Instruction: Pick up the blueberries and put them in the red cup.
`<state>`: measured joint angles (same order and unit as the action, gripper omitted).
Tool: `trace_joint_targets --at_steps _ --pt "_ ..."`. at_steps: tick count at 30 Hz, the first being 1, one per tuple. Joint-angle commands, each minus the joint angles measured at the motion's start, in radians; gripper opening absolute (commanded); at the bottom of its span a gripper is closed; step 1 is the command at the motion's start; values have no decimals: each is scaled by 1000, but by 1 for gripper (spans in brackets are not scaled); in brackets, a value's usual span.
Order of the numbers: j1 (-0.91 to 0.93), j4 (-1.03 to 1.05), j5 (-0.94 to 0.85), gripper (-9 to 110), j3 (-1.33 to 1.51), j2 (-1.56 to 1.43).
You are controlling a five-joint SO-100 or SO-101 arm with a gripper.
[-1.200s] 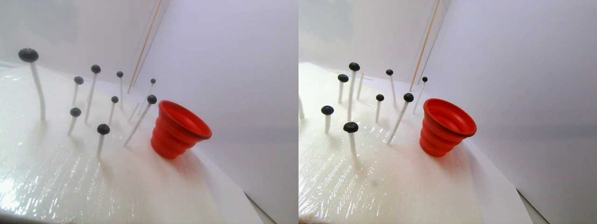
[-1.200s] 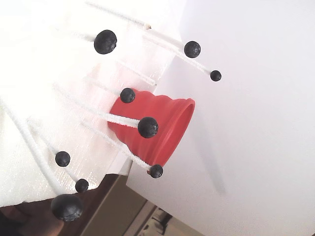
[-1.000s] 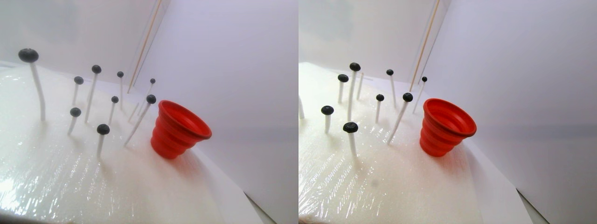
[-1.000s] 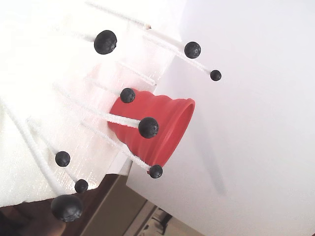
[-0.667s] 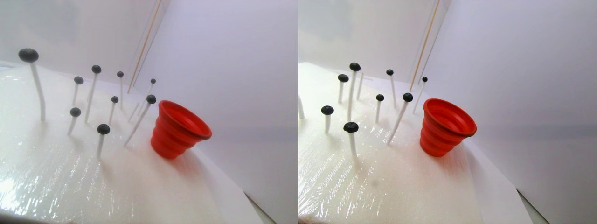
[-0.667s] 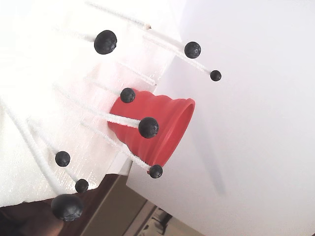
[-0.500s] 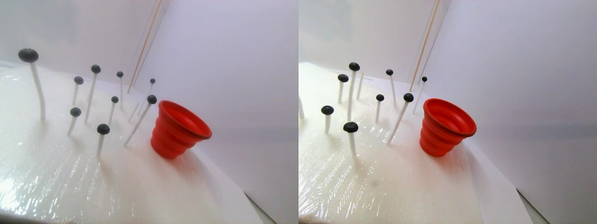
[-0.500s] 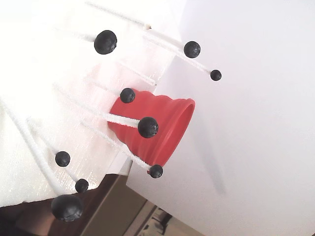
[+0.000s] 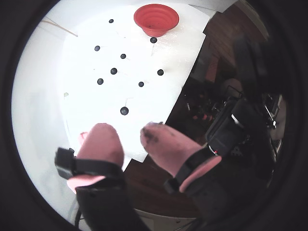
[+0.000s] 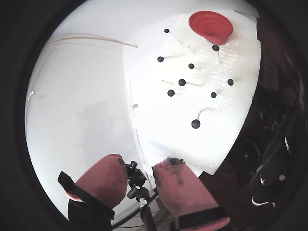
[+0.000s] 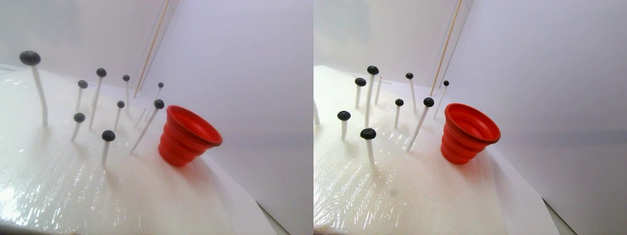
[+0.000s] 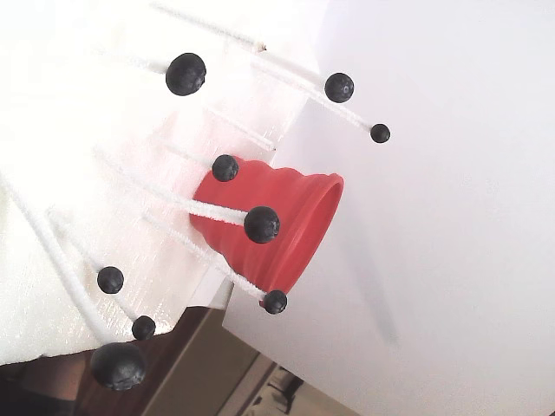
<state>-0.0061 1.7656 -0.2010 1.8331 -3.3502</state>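
Your fingers (image 9: 130, 137) stand apart with a narrow gap between two pink padded tips, and they hold nothing; in a wrist view the right-hand pad (image 9: 163, 142) shows dark smudges at its tip, and the other wrist view shows the same stained tip (image 10: 175, 175) beside the cleaner one (image 10: 108, 173). Black straps cross both pads near their bases. The fingers hang well above and short of the work, near the edge of the white foam pad (image 9: 144, 103). Ahead of you on that pad are the blueberries (image 9: 124, 110), each sitting on top of a thin white stalk (image 11: 41, 100) stuck into the foam; the nearest berry in a wrist view is the one just beyond your fingertips, with the others scattered farther up the pad. In the stereo pair view you can see the stalks at different heights and leans, the tallest at far left carrying a large berry (image 11: 30, 58). The red cup (image 9: 156, 19) stands at the far end of the pad, well apart from your fingers, mouth up and tilted a little in the stereo pair view (image 11: 188, 137). One berry (image 9: 153, 40) sits just beside its rim. In the fixed view the cup (image 12: 295, 230) appears on its side, with berries (image 12: 262, 224) in front of it.
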Motion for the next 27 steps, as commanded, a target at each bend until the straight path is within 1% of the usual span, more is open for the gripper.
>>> trace_joint_targets --at_steps 1,3,7,13,16,18,27 --pt "92 0 -8 11 -21 21" --pt "115 3 -9 11 -29 21" --pt "35 -12 -12 11 -34 18" --pt "5 -14 -40 11 -57 18" --pt "-17 -130 -80 10 -54 31" --pt "-28 -161 -112 10 -61 75" --pt "-40 -126 -270 11 -43 92"
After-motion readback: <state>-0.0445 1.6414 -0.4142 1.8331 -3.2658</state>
